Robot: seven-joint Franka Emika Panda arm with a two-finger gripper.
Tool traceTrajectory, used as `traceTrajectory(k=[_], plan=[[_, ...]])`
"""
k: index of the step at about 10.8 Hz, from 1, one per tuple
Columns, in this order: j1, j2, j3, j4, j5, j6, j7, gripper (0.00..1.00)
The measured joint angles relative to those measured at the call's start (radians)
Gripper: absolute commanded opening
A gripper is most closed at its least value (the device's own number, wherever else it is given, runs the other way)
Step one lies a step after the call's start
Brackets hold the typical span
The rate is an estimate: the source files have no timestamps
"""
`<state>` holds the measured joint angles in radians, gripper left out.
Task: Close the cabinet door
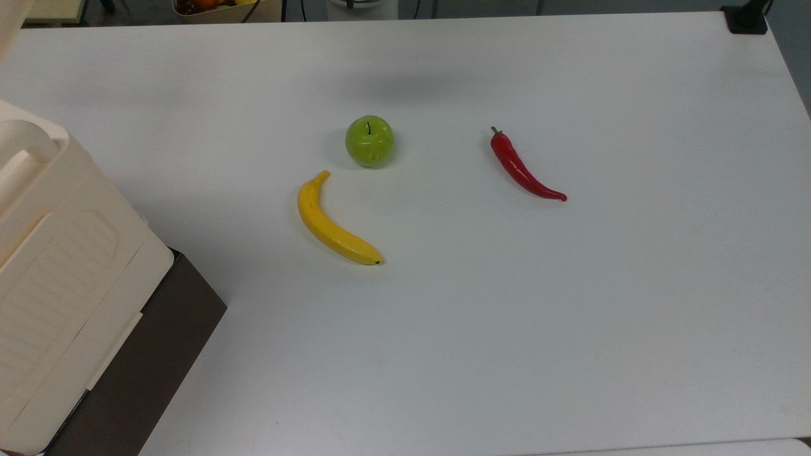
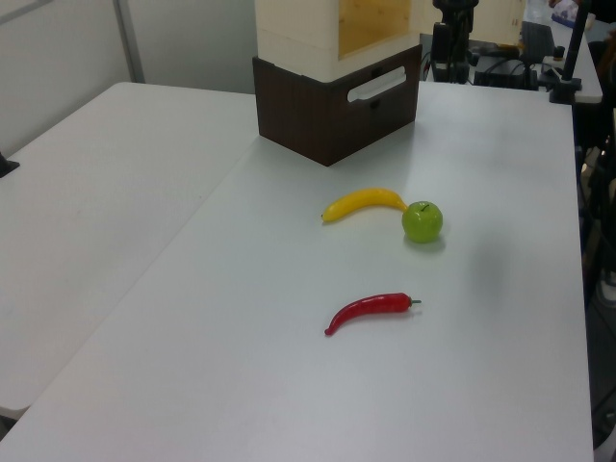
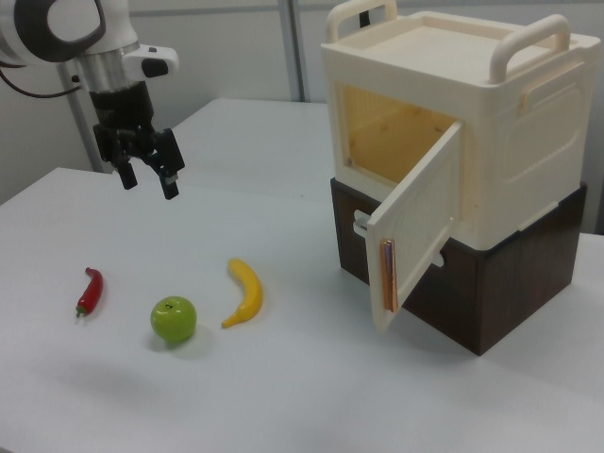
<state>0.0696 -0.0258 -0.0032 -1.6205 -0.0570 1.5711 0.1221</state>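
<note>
- Cream plastic door (image 3: 415, 226) stands swung wide from the cabinet (image 3: 472, 123), copper strip at its free edge: nothing of the closing is done.
- In the right view the gripper (image 3: 148, 175) hangs at about twelve o'clock from the apple (image 3: 174, 318), fingers parted, empty, well apart from the door.
- Left, I judge: reach the door, push it shut.

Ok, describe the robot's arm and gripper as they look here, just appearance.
In the right view the arm has smooth white rounded casings with a dark grey round joint cap. A white wrist flange carries a small dark patch at its end. A thin dark cable runs off toward the right view's left edge. Below hangs the gripper, all black, with a blocky body and two slim black fingers.
</note>
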Motion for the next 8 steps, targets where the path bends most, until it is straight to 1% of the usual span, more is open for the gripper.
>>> traceTrajectory(k=[4,5,6,7,8], plan=[[0.000,0.000,0.000,0.000,0.000,0.000,0.000,1.00],[0.000,0.000,0.000,0.000,0.000,0.000,0.000,0.90],[0.000,0.000,0.000,0.000,0.000,0.000,0.000,0.62],[0.000,0.000,0.000,0.000,0.000,0.000,0.000,0.37],[0.000,0.000,0.000,0.000,0.000,0.000,0.000,0.15]])
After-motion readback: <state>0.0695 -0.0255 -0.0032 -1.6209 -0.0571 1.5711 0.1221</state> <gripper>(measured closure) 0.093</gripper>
